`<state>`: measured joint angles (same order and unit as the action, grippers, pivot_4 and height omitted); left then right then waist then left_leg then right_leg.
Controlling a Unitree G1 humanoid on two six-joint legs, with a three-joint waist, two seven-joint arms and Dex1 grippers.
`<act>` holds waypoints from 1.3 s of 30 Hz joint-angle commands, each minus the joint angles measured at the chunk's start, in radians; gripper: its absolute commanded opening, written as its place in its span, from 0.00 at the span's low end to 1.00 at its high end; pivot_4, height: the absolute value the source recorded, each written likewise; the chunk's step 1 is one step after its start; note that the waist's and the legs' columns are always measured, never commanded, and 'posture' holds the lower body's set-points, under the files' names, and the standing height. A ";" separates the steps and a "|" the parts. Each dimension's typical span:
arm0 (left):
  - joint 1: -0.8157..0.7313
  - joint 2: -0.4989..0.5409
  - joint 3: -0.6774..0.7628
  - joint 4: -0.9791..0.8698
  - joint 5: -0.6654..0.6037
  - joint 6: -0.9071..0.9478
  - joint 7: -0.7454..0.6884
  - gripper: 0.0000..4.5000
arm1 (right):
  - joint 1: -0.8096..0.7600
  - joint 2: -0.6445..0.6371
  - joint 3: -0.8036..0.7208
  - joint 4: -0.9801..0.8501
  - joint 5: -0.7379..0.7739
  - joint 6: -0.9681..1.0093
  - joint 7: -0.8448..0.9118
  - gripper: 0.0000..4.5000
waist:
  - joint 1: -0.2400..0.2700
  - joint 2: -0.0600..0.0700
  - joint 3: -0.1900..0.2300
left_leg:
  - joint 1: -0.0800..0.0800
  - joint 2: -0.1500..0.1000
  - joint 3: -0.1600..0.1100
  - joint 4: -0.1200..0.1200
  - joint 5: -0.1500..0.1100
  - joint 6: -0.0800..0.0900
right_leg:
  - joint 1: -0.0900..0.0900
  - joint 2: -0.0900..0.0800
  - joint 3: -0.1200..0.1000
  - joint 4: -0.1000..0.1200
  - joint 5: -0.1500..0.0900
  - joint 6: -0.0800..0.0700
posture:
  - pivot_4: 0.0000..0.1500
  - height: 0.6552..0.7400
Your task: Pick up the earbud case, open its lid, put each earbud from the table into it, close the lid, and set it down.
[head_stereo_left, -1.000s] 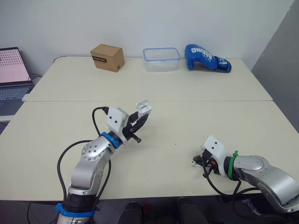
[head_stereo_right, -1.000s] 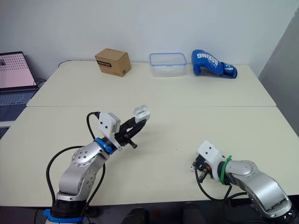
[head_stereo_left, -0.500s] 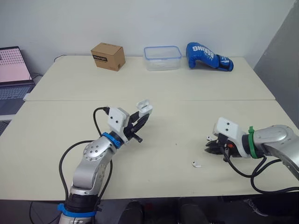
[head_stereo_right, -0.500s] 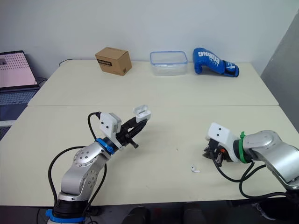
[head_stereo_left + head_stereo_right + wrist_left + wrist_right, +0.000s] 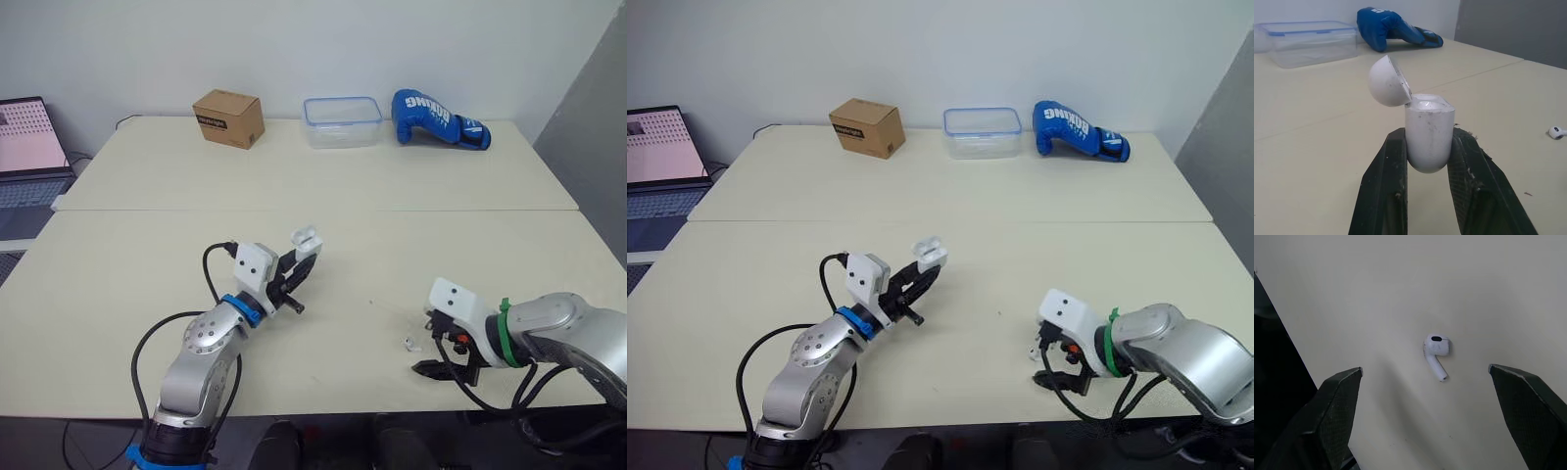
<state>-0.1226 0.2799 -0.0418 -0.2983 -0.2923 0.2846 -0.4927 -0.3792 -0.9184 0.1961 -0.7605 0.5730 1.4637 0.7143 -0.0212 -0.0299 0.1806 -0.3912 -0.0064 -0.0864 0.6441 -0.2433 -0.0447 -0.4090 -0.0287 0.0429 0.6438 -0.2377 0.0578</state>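
Earbud pickup is my current step: the right end effector (image 5: 1425, 372), fingers wide apart, hangs over the earbud (image 5: 1436, 348) near the bench's (image 5: 323, 186) front edge. My left end effector (image 5: 1428, 147) clamps the earbud case (image 5: 1427, 125), lid open, above the bench. Next I should lower and close squarely.

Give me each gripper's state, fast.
Left gripper: shut on the earbud case, lid open.
Right gripper: open, empty, hovering over an earbud.

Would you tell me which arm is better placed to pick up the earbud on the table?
Right: the right tool is open astride the earbud; the left tool is shut on the open earbud case.
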 commanded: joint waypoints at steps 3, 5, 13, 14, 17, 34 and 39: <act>0.003 0.007 0.002 -0.054 -0.011 -0.001 -0.004 0.16 | -0.012 0.018 0.014 0.041 -0.018 -0.028 -0.048 0.99 | 0.000 0.000 0.000 | 0.000 0.000 0.000 0.000 0.000 0.000 | 0.000 0.000 0.000 0.000 0.000 0.000 | 1.00 1.00; 0.006 0.008 0.002 -0.056 -0.011 0.001 -0.003 0.16 | -0.004 0.014 0.045 0.078 -0.037 -0.071 -0.052 0.99 | -0.001 0.000 0.000 | 0.000 0.000 0.000 0.000 0.000 0.000 | 0.000 0.000 0.000 0.000 0.000 0.000 | 1.00 1.00; 0.022 0.020 0.023 -0.082 -0.012 0.010 0.008 0.16 | 0.106 -0.052 0.162 0.183 -0.160 -0.350 -0.003 0.99 | -0.003 -0.002 -0.001 | 0.001 0.000 0.000 0.000 0.000 0.000 | 0.001 0.000 0.000 0.000 0.000 0.000 | 1.00 1.00; 0.026 0.021 0.026 -0.086 -0.012 0.010 0.010 0.16 | 0.118 -0.056 0.178 0.191 -0.184 -0.400 0.008 0.95 | -0.004 -0.003 -0.002 | 0.002 0.000 0.000 0.000 0.000 0.000 | 0.002 0.000 0.000 0.000 0.000 0.000 | 1.00 1.00; 0.041 0.022 0.026 -0.104 -0.013 0.013 0.016 0.16 | 0.158 -0.070 0.222 0.234 -0.258 -0.554 0.050 0.78 | -0.006 -0.005 -0.003 | 0.005 0.001 0.001 0.000 0.000 0.000 | 0.004 0.000 0.000 0.000 0.000 0.000 | 1.00 1.00; 0.049 0.034 0.031 -0.123 -0.021 0.030 0.025 0.16 | 0.192 -0.064 0.208 0.219 -0.341 -0.625 0.152 0.01 | -0.008 -0.009 -0.006 | 0.008 0.003 0.001 -0.001 -0.001 -0.002 | 0.005 0.002 0.001 0.000 -0.003 -0.005 | 1.00 1.00; 0.040 0.032 0.031 -0.113 -0.020 0.026 0.023 0.16 | 0.194 -0.086 0.173 0.243 -0.334 -0.625 0.183 0.01 | -0.006 -0.009 -0.006 | 0.007 0.003 0.001 -0.001 -0.002 -0.003 | 0.005 0.002 0.001 0.000 -0.003 -0.005 | 1.00 1.00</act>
<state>-0.0714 0.3109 -0.0164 -0.3801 -0.3054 0.3233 -0.4694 -0.2079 -0.9769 0.3680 -0.5600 0.2482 0.8087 0.8781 -0.0274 -0.0388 0.1748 -0.3839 -0.0037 -0.0849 0.6428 -0.2450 -0.0473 -0.4043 -0.0266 0.0437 0.6434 -0.2410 0.0525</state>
